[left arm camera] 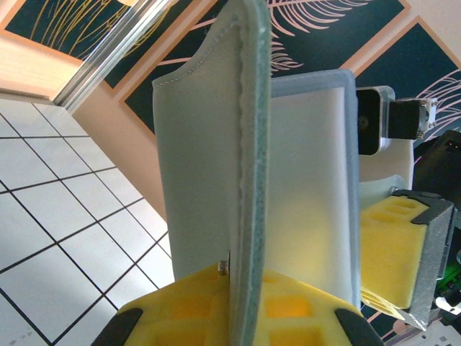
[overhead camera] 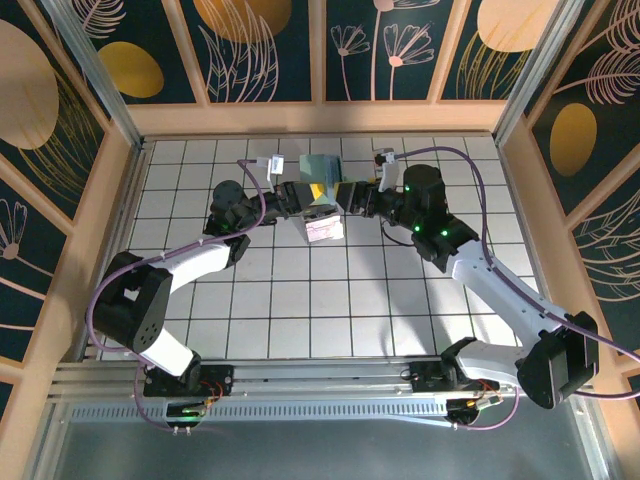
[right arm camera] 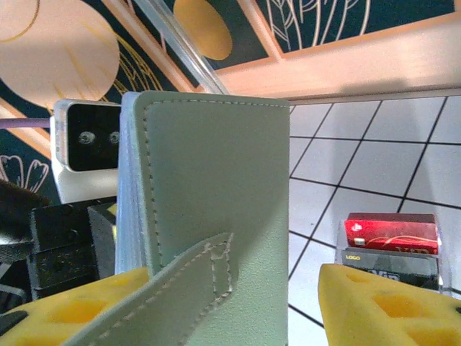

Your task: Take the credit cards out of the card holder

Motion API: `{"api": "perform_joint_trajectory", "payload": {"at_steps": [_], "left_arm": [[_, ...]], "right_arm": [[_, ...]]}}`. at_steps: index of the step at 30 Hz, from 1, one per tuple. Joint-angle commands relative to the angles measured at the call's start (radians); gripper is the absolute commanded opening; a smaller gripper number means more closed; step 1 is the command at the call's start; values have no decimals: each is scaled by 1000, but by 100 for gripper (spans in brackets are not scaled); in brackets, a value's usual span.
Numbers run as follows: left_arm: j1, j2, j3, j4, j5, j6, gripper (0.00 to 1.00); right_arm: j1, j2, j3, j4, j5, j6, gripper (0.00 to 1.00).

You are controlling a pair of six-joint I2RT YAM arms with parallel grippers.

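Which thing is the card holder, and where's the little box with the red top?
card holder point(right arm camera: 216, 173): right wrist view, middle of its pale green cover.
little box point(right arm camera: 391, 234): right wrist view, on its red top.

A robot test booth in a lab.
A white counter point(overhead camera: 300, 300) with black grid lines sits inside a wooden box of walls point(overhead camera: 260, 50) painted dark blue with gold circles and flowers. A left arm point(overhead camera: 190, 265) and a right arm point(overhead camera: 500, 290) are bolted to a metal rail point(overhead camera: 320, 400) at the near edge, with purple cables point(overhead camera: 94, 310) running along them.
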Motion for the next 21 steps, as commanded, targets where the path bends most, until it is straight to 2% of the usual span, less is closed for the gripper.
{"api": "perform_joint_trajectory", "payload": {"at_steps": [1, 8, 14, 18, 21], "left_arm": [[-6, -13, 19, 66, 37, 3, 0], [-6, -15, 22, 63, 42, 4, 0], [-5, -14, 25, 62, 47, 3, 0], [-5, -16, 24, 49, 47, 7, 0], [-5, -22, 18, 30, 38, 15, 18]], "right_arm": [[-3, 16, 17, -29, 64, -24, 60], [-1, 34, 26, -23, 63, -33, 54], [0, 46, 30, -13, 66, -37, 40], [-1, 48, 32, -9, 67, -36, 26], [-1, 42, 31, -9, 73, -33, 18]]}}
